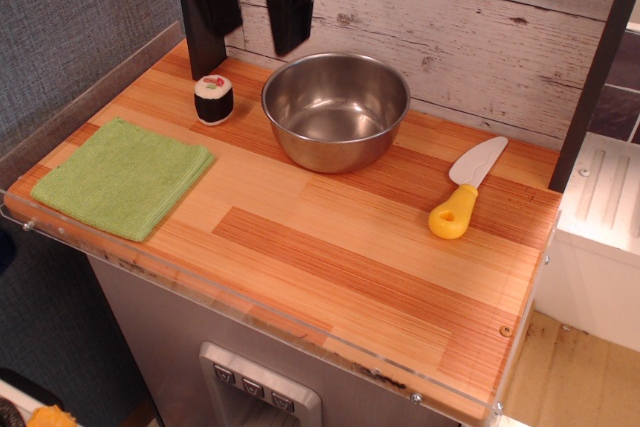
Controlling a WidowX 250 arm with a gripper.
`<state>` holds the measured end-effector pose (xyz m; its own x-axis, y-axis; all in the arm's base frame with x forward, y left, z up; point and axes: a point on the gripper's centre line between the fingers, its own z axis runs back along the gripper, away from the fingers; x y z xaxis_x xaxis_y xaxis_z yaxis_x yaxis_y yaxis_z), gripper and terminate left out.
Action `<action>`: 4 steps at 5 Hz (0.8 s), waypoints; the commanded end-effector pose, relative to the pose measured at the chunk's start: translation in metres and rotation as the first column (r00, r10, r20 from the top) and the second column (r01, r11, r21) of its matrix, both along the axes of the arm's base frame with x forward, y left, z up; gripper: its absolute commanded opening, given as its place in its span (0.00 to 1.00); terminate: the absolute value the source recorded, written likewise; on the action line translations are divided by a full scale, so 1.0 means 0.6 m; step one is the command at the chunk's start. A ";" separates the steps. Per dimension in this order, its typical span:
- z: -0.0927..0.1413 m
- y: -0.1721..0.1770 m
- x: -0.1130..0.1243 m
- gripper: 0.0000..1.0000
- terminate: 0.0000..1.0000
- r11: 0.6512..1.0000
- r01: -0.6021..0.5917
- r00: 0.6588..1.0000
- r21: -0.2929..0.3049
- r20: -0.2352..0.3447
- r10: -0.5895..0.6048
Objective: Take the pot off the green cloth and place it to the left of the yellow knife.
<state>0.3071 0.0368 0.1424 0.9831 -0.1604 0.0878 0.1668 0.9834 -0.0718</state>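
The pot is set down left of the knife, off the cloth. The gripper is held open and empty. Nothing more is needed.

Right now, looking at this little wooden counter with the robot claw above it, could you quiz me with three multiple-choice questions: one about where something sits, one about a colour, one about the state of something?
1. Where does the metal bowl stand?
A. on the green cloth
B. on the bare wood, left of the knife
C. on the floor

2. What colour is the handle of the knife?
A. yellow
B. red
C. blue

3. What is the gripper doing?
A. clamping the bowl's rim
B. pressing on the cloth
C. hanging open above the counter, holding nothing

Answers:
1. B: the bowl rests on the wooden counter, with the green cloth lying bare, apart at the left.
2. A: the chunky handle is yellow and the blade cream-white.
3. C: its two dark fingers stand apart near the back wall, above the sushi roll, touching nothing.
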 end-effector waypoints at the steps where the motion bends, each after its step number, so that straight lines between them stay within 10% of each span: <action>1: 0.007 0.010 -0.023 1.00 0.00 0.998 0.029 0.998 0.052 0.054 -0.031; 4: -0.018 0.018 -0.024 1.00 0.00 0.997 0.017 0.999 0.081 0.032 -0.020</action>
